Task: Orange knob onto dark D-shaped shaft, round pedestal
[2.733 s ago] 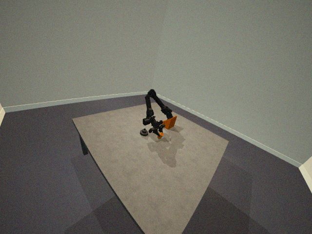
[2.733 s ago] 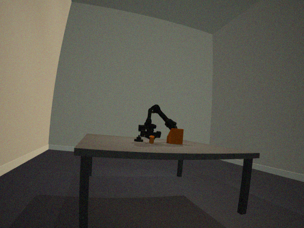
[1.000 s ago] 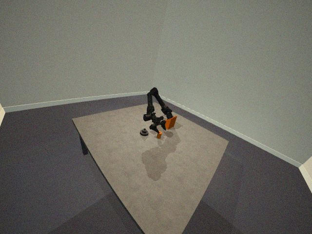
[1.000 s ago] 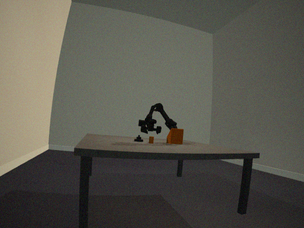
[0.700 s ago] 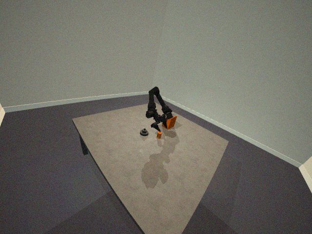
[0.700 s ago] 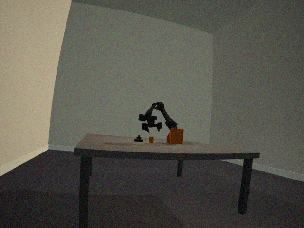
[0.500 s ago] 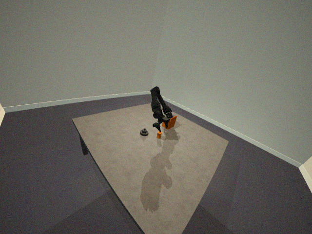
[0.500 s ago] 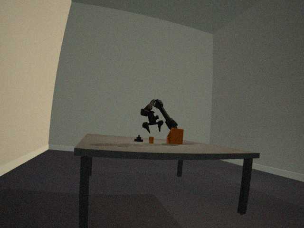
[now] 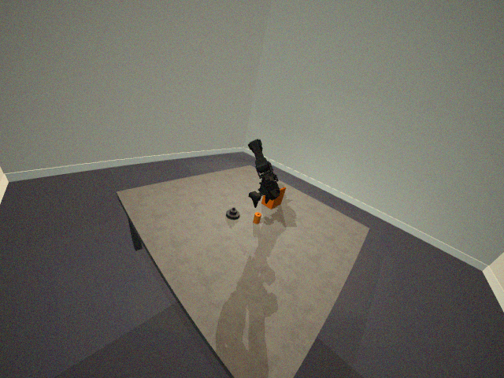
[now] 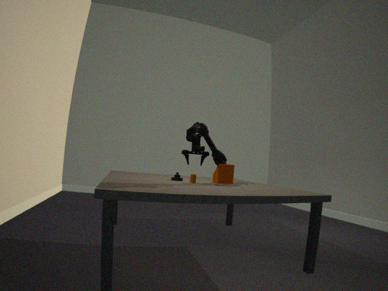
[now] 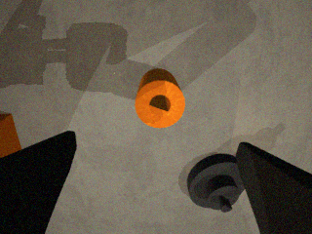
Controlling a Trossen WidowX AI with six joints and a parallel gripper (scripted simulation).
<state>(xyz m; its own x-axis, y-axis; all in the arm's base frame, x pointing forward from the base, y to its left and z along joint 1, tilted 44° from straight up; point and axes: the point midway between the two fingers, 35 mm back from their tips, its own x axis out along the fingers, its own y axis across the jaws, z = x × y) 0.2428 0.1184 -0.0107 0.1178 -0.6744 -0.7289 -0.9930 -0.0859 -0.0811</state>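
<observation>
my gripper (image 9: 261, 203) (image 10: 194, 164) (image 11: 159, 146) wide open, holding nothing, above the knob (image 9: 257, 217) (image 10: 193, 179) (image 11: 160, 104), pedestal (image 9: 232, 213) (image 10: 177, 177) (image 11: 202, 190) near it, orange block (image 9: 273, 201) (image 10: 226, 174) (image 11: 8, 136) farther aside

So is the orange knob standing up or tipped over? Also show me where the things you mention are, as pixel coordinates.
Upright: the orange knob (image 9: 257, 218) (image 10: 193, 179) (image 11: 160, 118) stands on its end, hole facing up.

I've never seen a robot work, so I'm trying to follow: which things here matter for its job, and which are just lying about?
Part of the job:
- orange knob
- dark pedestal with its shaft
- open pincer

Not part of it:
- orange block
</observation>
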